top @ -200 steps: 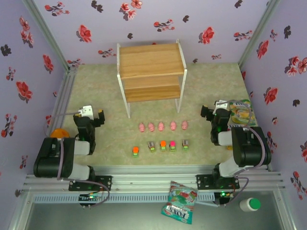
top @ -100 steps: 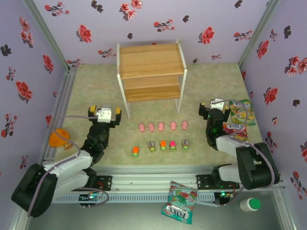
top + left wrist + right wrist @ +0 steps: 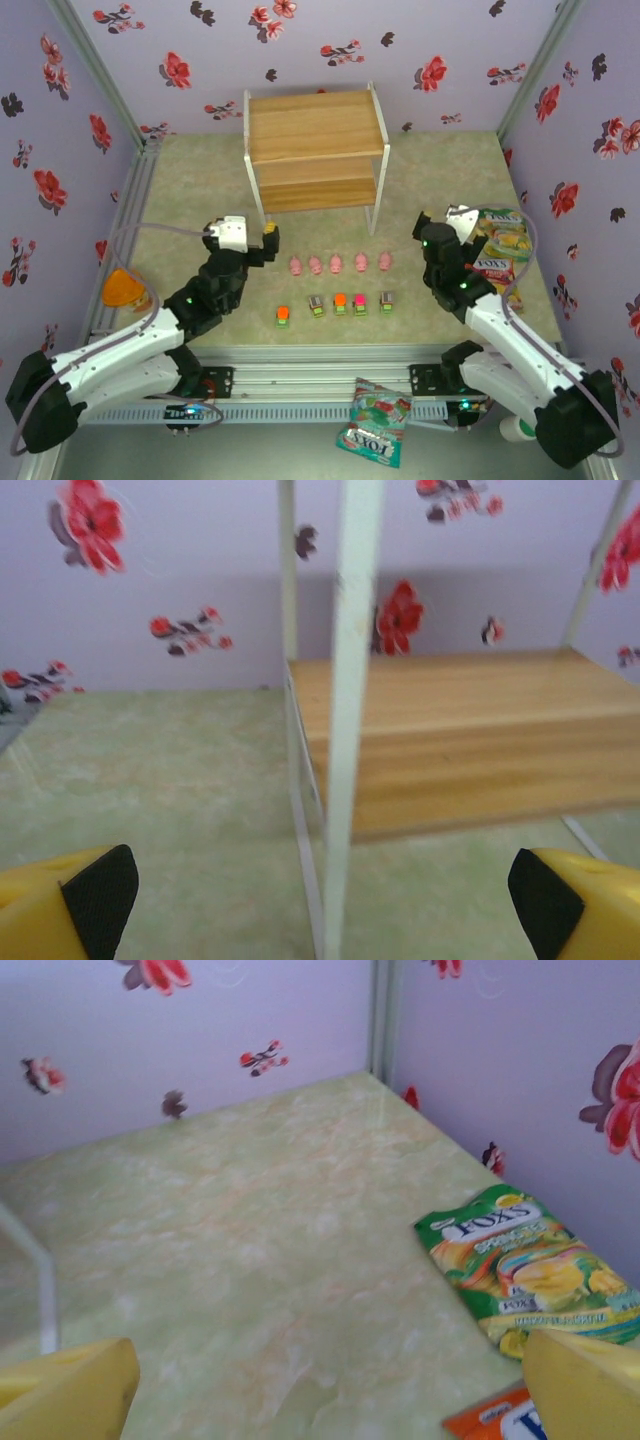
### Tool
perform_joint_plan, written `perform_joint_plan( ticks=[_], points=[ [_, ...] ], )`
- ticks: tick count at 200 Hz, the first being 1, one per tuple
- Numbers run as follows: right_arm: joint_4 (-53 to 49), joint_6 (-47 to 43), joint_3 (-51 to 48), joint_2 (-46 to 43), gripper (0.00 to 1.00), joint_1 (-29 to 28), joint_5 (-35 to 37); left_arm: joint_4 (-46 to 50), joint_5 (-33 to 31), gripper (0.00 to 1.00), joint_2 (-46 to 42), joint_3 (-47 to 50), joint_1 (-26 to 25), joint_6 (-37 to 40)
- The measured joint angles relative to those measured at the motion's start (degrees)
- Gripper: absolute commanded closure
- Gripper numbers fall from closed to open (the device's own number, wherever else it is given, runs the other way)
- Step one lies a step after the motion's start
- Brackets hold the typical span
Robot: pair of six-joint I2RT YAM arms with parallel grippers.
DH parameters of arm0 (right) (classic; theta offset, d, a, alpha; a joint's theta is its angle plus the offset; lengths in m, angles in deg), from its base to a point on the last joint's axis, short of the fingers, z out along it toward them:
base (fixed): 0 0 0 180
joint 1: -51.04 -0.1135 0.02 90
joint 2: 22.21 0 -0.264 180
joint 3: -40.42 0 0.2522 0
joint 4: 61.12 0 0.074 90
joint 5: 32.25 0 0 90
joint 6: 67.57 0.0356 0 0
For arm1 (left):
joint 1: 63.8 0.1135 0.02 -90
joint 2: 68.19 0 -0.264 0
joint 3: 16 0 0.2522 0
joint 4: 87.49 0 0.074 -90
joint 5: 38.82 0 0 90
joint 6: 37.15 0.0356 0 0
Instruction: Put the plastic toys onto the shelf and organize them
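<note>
Both arms have stretched forward from their bases. Left end effector (image 3: 265,240) and right end effector (image 3: 432,235) hang wide open and empty, flanking the plastic toys (image 3: 337,263). Their two rows run left-right on the surface (image 3: 200,170) before the shelf (image 3: 315,125). The left looks nearer the leftmost pig (image 3: 296,266).

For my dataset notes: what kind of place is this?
Probably a staged robot test cell, not a home: floral-papered panels enclose a table, and plastic toys lie in neat rows before a shelf.
</note>
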Motion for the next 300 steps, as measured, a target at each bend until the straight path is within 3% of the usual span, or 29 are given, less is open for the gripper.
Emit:
perform_joint_plan(
  ticks=[30, 70, 133, 200, 234, 272, 300],
  points=[
    [-8.63, 3.37, 0.81, -2.45, 0.01, -10.93, 4.26, 6.95, 0.00, 0.00, 0.87, -0.50, -2.05, -2.56],
    [-17.79, 12.11, 2.25, 0.98, 0.02, -27.39, 12.07, 12.98, -0.02, 0.00, -3.06, -0.42, -2.78, -4.68],
    [-27.98, 31.28, 2.23, 8.94, 0.07, -40.19, 14.97, 16.31, 0.68, 0.03, -2.16, -0.13, -2.95, -7.65],
    [-36.30, 50.49, 2.16, 16.68, 0.09, -51.28, 15.63, 16.31, 1.62, 0.06, 2.08, -0.13, -3.21, -9.46],
    [-41.86, 59.23, 3.37, 22.84, 0.13, -54.18, 15.50, 16.28, 2.36, 0.07, 2.97, -0.13, -3.26, -9.60],
    [-40.96, 61.77, 2.34, 23.32, 0.17, -54.45, 13.46, 15.80, 3.91, 0.07, 4.61, -0.13, -3.26, -9.66],
    [-37.92, 61.24, -1.64, 19.19, 0.21, -53.55, 10.80, 13.68, 5.22, 0.00, 4.85, 0.74, -3.26, -9.86]
  ],
)
